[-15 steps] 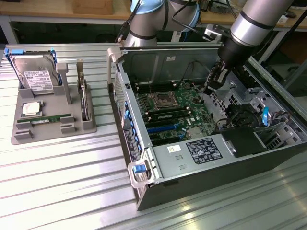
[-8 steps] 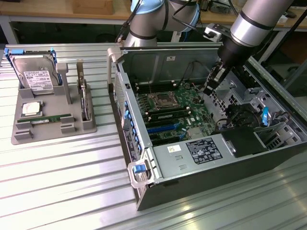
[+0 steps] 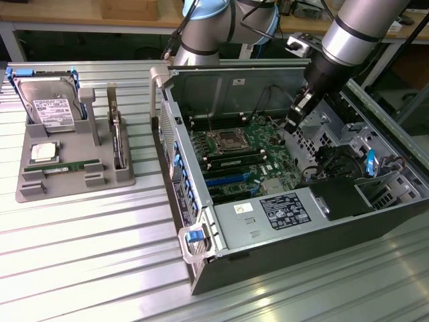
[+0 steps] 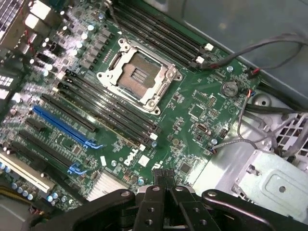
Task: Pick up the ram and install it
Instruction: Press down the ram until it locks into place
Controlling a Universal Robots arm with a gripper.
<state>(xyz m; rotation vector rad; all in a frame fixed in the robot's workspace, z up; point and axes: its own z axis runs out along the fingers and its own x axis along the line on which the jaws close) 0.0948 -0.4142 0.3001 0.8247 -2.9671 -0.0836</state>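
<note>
ribbed metal worktop (image 3: 80, 248) carries a grey holder tray (image 3: 40, 184) at the exterior view's left and an open computer case (image 3: 268, 221) at its right. the ram (image 3: 67, 166), a thin green stick, lies flat in a slot near the tray's front edge, just beside the square silver processor (image 3: 44, 151) and below the hard drive (image 3: 50, 107). the pincer (image 3: 293, 124) hangs over the green motherboard (image 4: 192, 110) inside the case, well apart from the ram, clenched with its fingers (image 4: 153, 204) together and grasping nothing
</note>
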